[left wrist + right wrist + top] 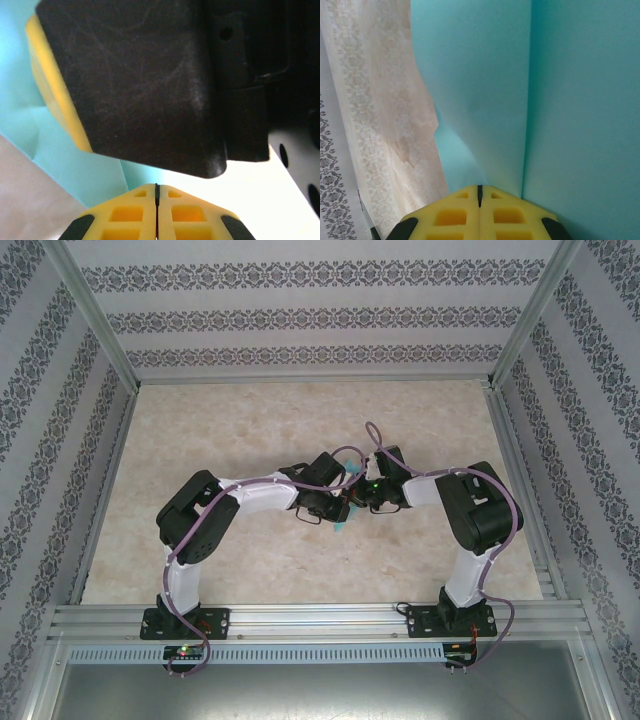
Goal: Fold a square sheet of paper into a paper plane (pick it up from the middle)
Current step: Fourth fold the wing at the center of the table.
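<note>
Jaws of the right gripper [479,189] are clenched, yellow fingertips pressed flat together, and a turquoise sheet of paper [570,100] rises straight out of them, grasped at a sharp vertical crease with a panel on either side. On the left gripper [156,187] the jaws are clenched as well. The paper reaches their tips, but whether they pinch it cannot be told. Close in front of the left wrist camera sits the black body of the right gripper with a yellow pad along its edge, turquoise paper beside it and a pale, overexposed stretch of sheet below. From above, both arms bend inward and meet at the middle of the counter [250,420], a pale beige surface with a faint marbled pattern. Small corners of turquoise peek out between the two wrists. Around the counter stand three walls [320,320] papered in white with horizontal bands of grey floral ornament. Slim aluminium posts [95,315] run up the corners, and a grooved aluminium rail [320,620] along the near edge carries both arm bases. Purple cables [505,505] loop along each arm.
</note>
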